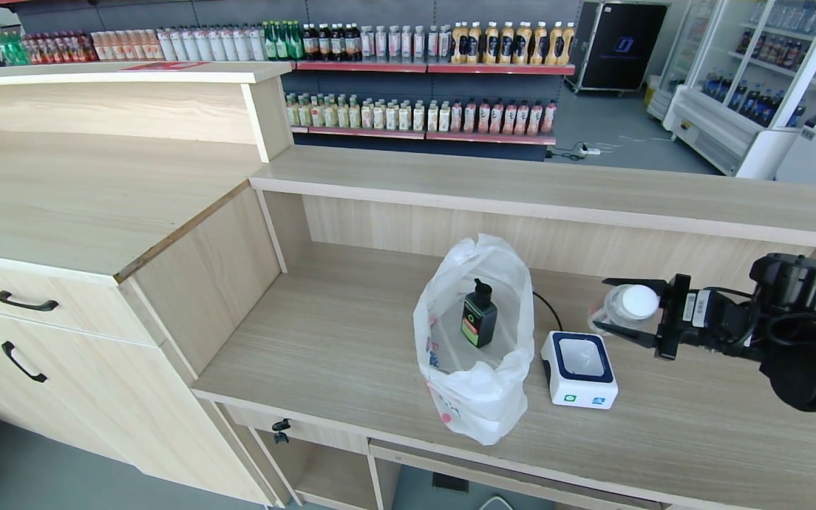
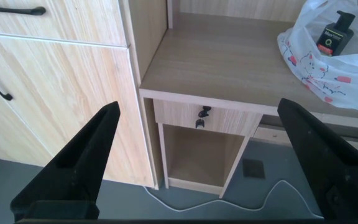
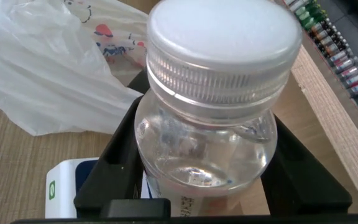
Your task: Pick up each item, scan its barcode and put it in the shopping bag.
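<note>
Scanning looks like the step in hand. Left tool hangs with jaws apart, well above the surface's height. Shopping bag stands mid-surface with a pump bottle inside, and the scanner sits just right of it. Right tool is clamped on a clear bottle, held near the scanner's far right corner. Its barcode, probably lower down, must next face the window.

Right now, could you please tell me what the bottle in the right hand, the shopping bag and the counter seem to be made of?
Bottle: clear, glossy plastic by the look, see-through with glints; its ribbed white cap looks matte plastic.
Shopping bag: thin translucent plastic film, crumpled and slumped.
Counter: pale matte wood-grain board, possibly laminate rather than solid wood.
</note>
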